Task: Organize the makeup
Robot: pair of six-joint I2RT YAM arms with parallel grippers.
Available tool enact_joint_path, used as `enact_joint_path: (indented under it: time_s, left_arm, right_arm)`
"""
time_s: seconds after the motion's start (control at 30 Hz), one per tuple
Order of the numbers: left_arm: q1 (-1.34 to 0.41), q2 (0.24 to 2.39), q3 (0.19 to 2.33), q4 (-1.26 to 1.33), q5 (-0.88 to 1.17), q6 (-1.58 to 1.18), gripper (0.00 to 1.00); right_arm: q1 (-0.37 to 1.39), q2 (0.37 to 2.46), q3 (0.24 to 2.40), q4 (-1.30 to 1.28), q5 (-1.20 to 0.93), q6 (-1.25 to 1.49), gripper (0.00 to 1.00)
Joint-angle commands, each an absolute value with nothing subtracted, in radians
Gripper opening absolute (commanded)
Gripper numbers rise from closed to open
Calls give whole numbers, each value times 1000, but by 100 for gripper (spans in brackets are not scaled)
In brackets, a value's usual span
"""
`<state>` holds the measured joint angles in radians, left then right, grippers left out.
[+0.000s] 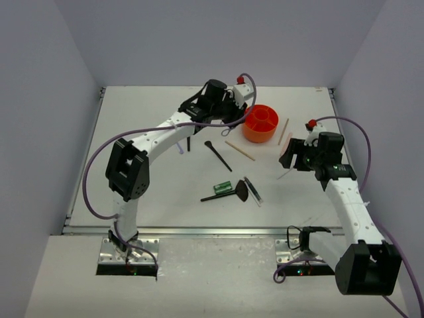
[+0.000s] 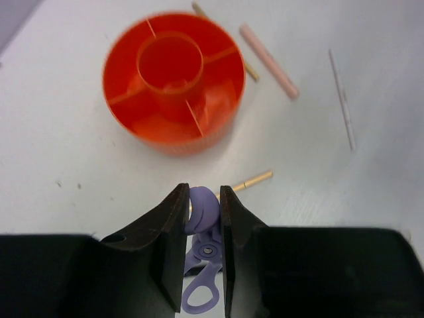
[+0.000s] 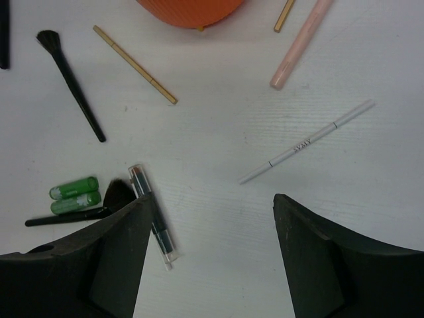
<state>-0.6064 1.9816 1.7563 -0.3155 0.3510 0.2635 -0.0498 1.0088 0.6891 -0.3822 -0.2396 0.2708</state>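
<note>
My left gripper [image 1: 226,106] hovers just left of the orange compartmented cup [image 1: 260,124], shut on a lilac scissor-handled tool [image 2: 203,213] that sits between its fingers. My right gripper [image 1: 292,156] is open and empty above the table, right of the cup. Below it lie a white pencil [image 3: 306,142], a pink stick [image 3: 301,43] and a clear-capped dark stick [image 3: 151,218]. A black brush [image 1: 218,156], a tan stick [image 1: 239,150], a fan brush [image 1: 228,193] and a green tube [image 1: 222,187] lie mid-table.
The cup [image 2: 173,83] looks empty in its compartments. A second tan stick [image 1: 283,131] lies right of it. A dark slim item [image 1: 189,143] lies under the left arm. Grey walls stand on three sides.
</note>
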Motion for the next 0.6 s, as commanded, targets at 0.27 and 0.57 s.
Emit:
enact_joint_path:
  time_s: [0.27,0.57]
  left_arm:
    - [-563,2112,1752,715,309,-211,0]
    - [-558,2212,1695,934,339,-322,0]
  right_arm:
    - [-48,1034,804,-333,-270,343,73]
    - [-48,1027,855,-411,-237,356,73]
